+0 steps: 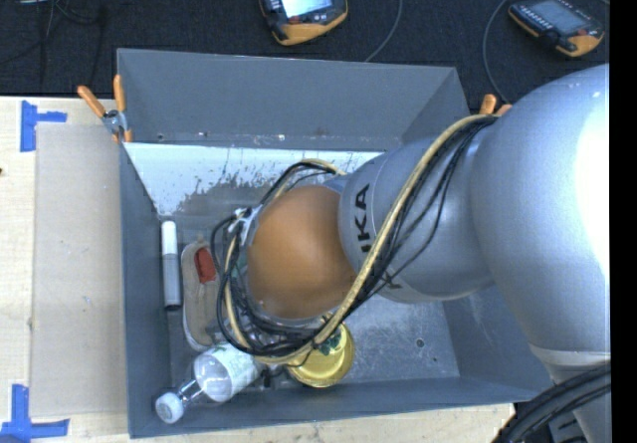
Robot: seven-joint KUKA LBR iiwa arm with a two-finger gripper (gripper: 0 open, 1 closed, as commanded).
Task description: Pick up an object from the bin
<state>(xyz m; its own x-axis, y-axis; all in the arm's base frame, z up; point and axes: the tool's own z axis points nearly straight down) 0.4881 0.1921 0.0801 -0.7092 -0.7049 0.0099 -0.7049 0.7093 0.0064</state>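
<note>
The grey bin [289,98] lies under me, and my own silver arm [537,232] crosses its right half, covering much of the floor there. At the end of the arm my orange wrist cover [294,252] sits low over the middle of the bin, with black and yellow cables [398,202] looping round it. The cover lies over my pincer [257,339], so I cannot tell whether it is wide, narrow or holding anything.

The loose things lie at the left and front of the bin. A clear plastic bottle [214,374] lies on its side in the front left corner, its cap pointing to the corner and its body reaching in under the cables. A flat pale piece [194,317] lies just left of the cover, partly hidden by it. A round yellow lid [328,363] peeps out from under the front edge of the cover, just beside the bottle's far end. A white marker [169,262] lies along the left wall, apart from the cover. A small red thing [205,265] rests on the flat pale piece, between the marker and the cover.

The bottle and the yellow lid are nearest my pincer, at its front; which thing lies right beneath it I cannot tell.
</note>
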